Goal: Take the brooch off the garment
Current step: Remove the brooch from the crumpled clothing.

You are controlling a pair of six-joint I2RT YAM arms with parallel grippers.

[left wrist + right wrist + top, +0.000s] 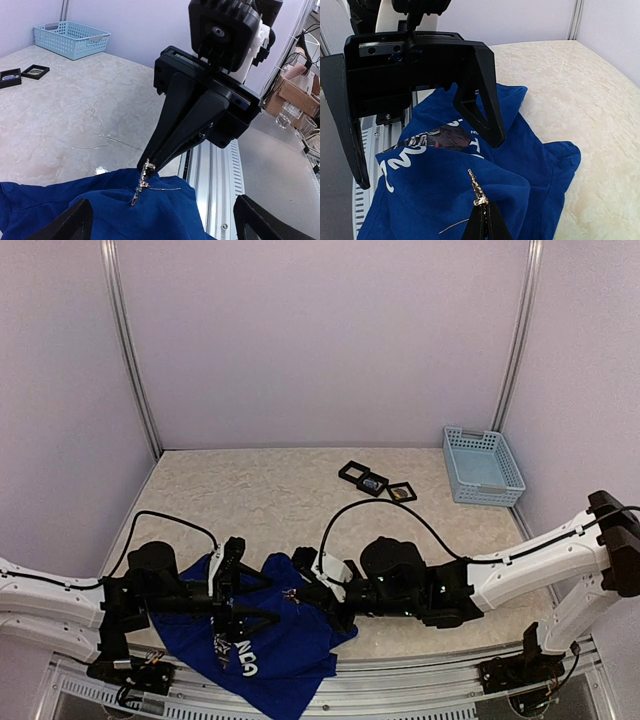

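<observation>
On my overhead feed the garment (pixel 262 645), a royal-blue T-shirt with white lettering, lies bunched at the near edge of the counter (pixel 260 500) between the two arm bases. Its lower part drapes over the metal rail (pixel 215 170) at the front.

I have the right tool (pixel 147 166) pinched fully together on the upper part of the brooch (pixel 477 189), a small gold-coloured piece held almost upright in the air above a raised fold of the shirt. From the left wrist camera I see its lower end hanging free above the cloth, and a thin wire pin sticks out sideways from it, above the fabric.

The left tool (pixel 430 165) is spread wide and grips nothing. Its two black fingers straddle the shirt, one on each side of the printed area with the dark graphic, and I cannot tell whether their tips press the cloth. It sits just beside the right tool, the two facing each other over the same fold.

Far back on the counter, well apart from the shirt, are a pale blue basket (pixel 483 466) by the right wall and a few small black square frames (pixel 373 480) just to its left
</observation>
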